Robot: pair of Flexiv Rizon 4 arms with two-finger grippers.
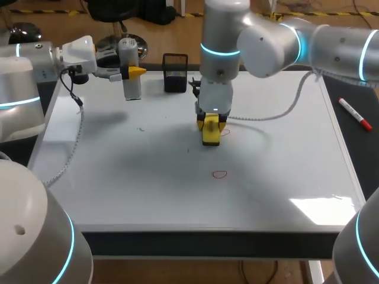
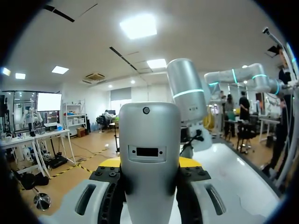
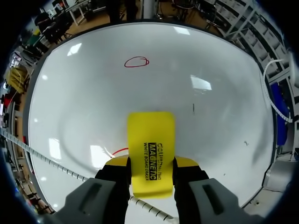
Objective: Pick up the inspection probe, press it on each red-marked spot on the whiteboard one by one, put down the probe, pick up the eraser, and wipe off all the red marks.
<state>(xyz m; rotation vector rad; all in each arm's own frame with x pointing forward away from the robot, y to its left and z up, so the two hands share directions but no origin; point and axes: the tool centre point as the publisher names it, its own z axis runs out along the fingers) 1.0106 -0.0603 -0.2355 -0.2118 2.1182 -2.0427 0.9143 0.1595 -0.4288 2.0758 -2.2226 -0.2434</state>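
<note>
In the head view, the right gripper point(image 1: 210, 124) is clamping the yellow eraser point(image 1: 210, 137) and setting it on the whiteboard point(image 1: 118, 177), touching a red scrawl point(image 1: 224, 131). A red oval point(image 1: 219, 174) is lying well apart, nearer the front edge. The left gripper point(image 1: 131, 72) is gripping the inspection probe point(image 1: 131, 89) upright at the far left, near a black mesh cup point(image 1: 175, 72). Wiping well probably means holding the pad flat, pressing evenly, making short overlapping strokes over the near mark, then sliding on to the oval. In the left wrist view, the probe is showing as a smooth silver-grey casing with rounded shoulders and a small dark slot; the jaws are closing on its two sides, with the yellow fingertips point(image 2: 189, 162) peeking out behind it. In the right wrist view, narrow jaws are pinching a glossy oblong block with rounded corners. The board is looking slick and reflective, and the oval ahead is only a thin outline that likely lifts easily.
</note>
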